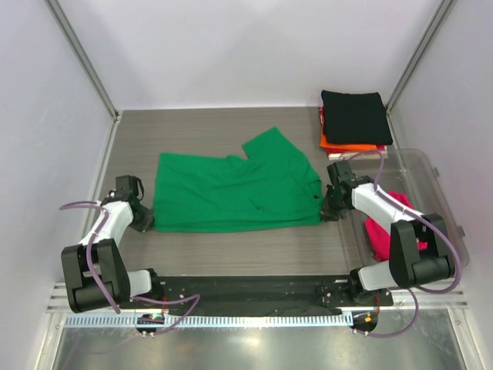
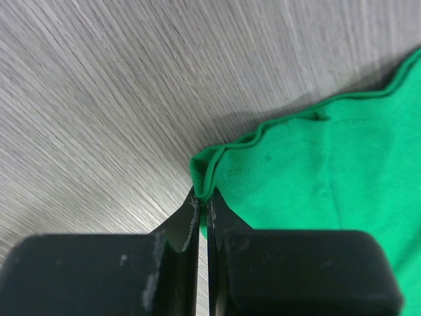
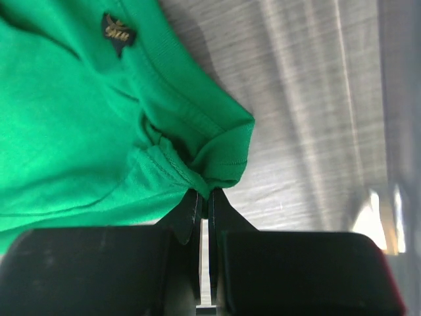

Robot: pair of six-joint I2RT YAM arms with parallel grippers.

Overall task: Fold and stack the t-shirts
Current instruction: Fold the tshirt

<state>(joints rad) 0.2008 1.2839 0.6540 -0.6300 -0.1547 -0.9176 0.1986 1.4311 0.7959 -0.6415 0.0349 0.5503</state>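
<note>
**Top view:** Light is bright, even and diffuse, from above. The white walls [image 1: 254, 46] show no hot spots. The arms cast only faint, soft shadows on the table [image 1: 231, 123]. The metal strip [image 1: 231, 351] at the near edge has a dull sheen, and the clear bin [image 1: 435, 166] shows pale reflections. Focus is sharp throughout.

**Left wrist view:** The left gripper [image 2: 202, 197] is near-black and lacks detail. The green shirt [image 2: 316, 171] edge throws a soft shadow onto the table, whose grain smears toward the upper left.

**Right wrist view:** The right gripper [image 3: 204, 197] is equally dark. Table grain at the right is streaked and blurred. A white glare patch sits at the lower right. The label [image 3: 118, 29] is soft.
</note>
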